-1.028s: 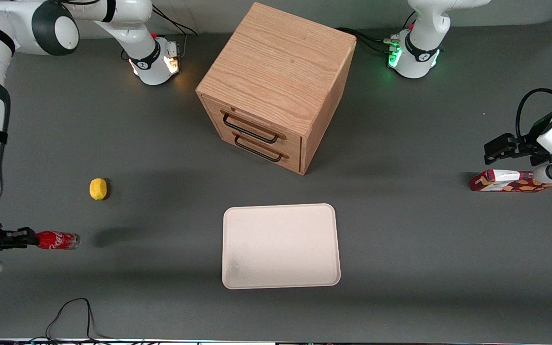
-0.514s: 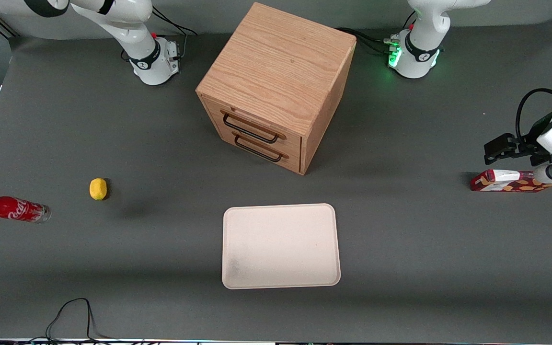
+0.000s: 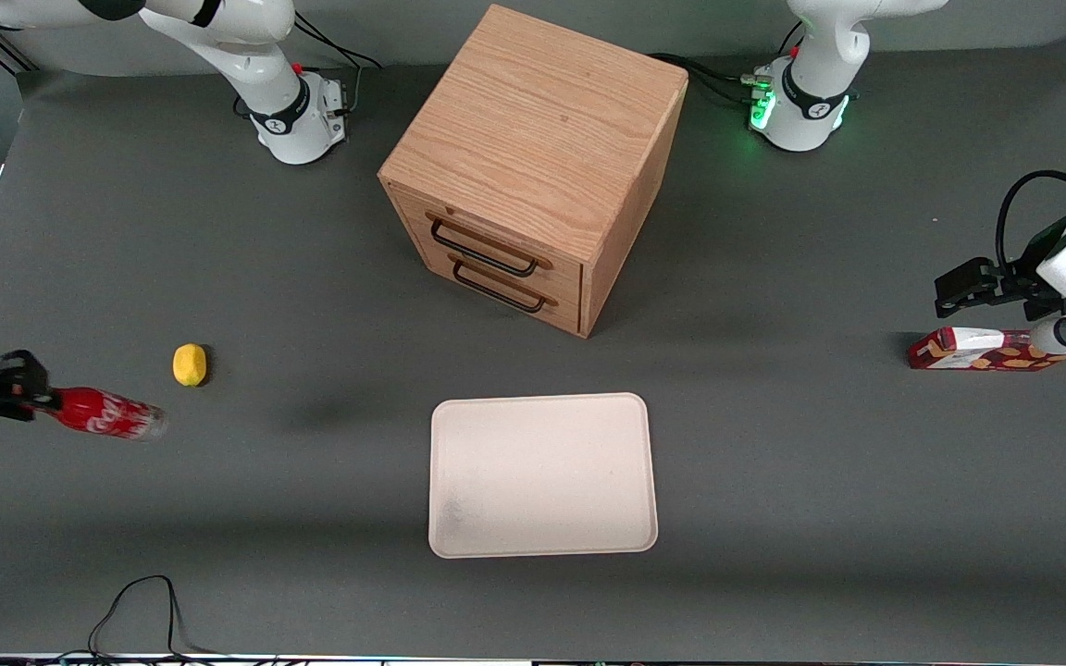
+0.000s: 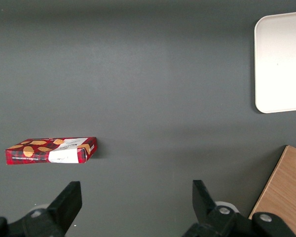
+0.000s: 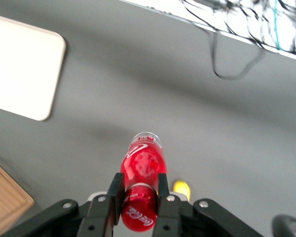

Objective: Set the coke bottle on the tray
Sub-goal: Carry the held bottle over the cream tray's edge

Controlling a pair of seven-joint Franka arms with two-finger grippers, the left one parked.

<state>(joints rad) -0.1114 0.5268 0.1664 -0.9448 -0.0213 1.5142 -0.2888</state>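
My gripper (image 3: 29, 400) is at the working arm's end of the table, shut on the cap end of the coke bottle (image 3: 107, 413). The bottle, red with a clear base, is held above the table, its base pointing toward the tray. In the right wrist view the gripper (image 5: 139, 186) clamps the bottle (image 5: 143, 170) just under its red cap. The cream-white tray (image 3: 542, 474) lies flat in the middle, nearer the front camera than the drawer box; it shows in the right wrist view (image 5: 19, 69) and the left wrist view (image 4: 281, 59).
A yellow lemon (image 3: 189, 363) lies on the table close to the held bottle. A wooden drawer box (image 3: 533, 166) stands mid-table. A red snack carton (image 3: 982, 350) lies toward the parked arm's end. A black cable (image 3: 140, 610) loops near the front edge.
My gripper, with the bottle in it, swung out toward the table's end and has now come back toward the tray, ending closer to the lemon.
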